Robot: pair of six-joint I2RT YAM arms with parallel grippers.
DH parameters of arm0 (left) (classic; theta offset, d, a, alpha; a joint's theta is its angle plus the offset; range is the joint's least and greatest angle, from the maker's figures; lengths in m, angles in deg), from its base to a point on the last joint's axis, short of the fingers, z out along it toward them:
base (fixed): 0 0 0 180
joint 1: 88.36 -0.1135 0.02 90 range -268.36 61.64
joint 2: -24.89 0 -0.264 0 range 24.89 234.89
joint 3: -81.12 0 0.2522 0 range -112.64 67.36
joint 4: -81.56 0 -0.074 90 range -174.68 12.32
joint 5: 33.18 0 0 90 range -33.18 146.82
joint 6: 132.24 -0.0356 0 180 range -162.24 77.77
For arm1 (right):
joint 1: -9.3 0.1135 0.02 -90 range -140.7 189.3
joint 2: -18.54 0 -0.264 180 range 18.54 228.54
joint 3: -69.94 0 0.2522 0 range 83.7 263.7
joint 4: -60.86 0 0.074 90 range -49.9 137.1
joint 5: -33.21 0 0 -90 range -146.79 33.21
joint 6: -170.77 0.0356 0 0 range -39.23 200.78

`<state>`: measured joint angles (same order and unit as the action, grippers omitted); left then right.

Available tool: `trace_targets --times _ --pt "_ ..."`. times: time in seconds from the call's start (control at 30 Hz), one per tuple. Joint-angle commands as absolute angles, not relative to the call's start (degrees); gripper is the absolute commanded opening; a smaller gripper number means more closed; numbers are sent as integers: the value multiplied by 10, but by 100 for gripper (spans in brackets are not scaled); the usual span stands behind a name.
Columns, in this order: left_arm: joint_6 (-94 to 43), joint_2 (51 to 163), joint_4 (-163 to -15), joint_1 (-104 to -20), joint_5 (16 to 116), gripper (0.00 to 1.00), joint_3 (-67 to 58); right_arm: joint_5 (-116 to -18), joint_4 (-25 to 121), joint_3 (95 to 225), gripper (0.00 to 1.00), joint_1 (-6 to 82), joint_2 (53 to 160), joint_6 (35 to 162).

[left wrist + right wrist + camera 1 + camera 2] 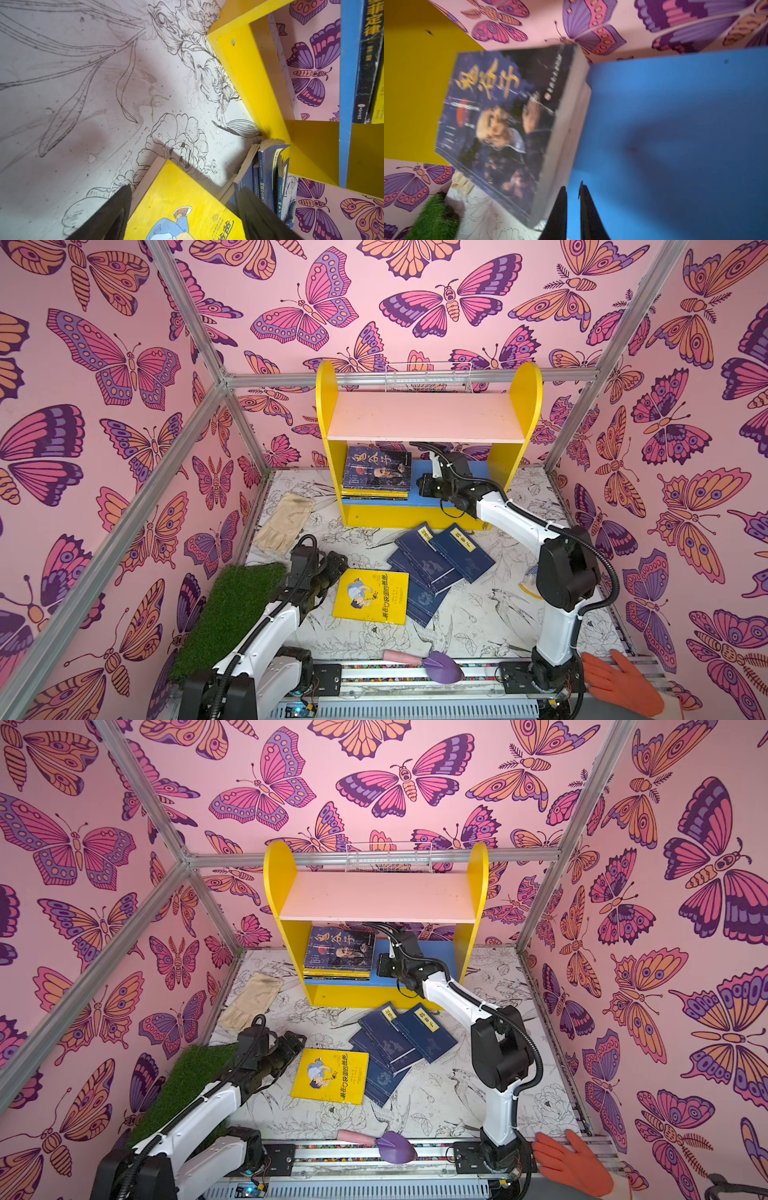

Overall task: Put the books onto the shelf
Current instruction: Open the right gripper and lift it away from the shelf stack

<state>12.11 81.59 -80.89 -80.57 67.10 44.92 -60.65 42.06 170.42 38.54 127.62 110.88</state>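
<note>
The shelf [428, 418] stands at the back, its pink upper board bare. A stack of books with a dark portrait cover on top [376, 468] [500, 116] lies on the left of the blue lower board [675, 124]. My right gripper [424, 485] [573, 187] is shut and empty just right of that stack, over the blue board. On the floor lie a yellow book [372, 595] [178, 203] and several fanned navy books [440, 560] [266, 176]. My left gripper [336, 568] [184, 189] is open at the yellow book's left edge, its fingers still above the table.
A white wire basket [428, 377] sits behind the shelf. A grass mat [232, 614] and a beige glove [286, 522] lie at the left. A purple trowel [436, 664] lies at the front rail, and an orange rubber glove [619, 680] at the front right.
</note>
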Motion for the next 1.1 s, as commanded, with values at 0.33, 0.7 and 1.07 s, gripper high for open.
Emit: trace_targets --times 0.33,0.7,1.07 --pt "108 822 -817 -806 670 83 458 -588 449 1696 13 377 1261 1095" --pt "106 819 -814 -806 668 83 458 -609 413 1820 14 394 1349 1097" --pt "104 821 -811 -806 667 83 457 -621 396 1884 14 417 1390 1093"
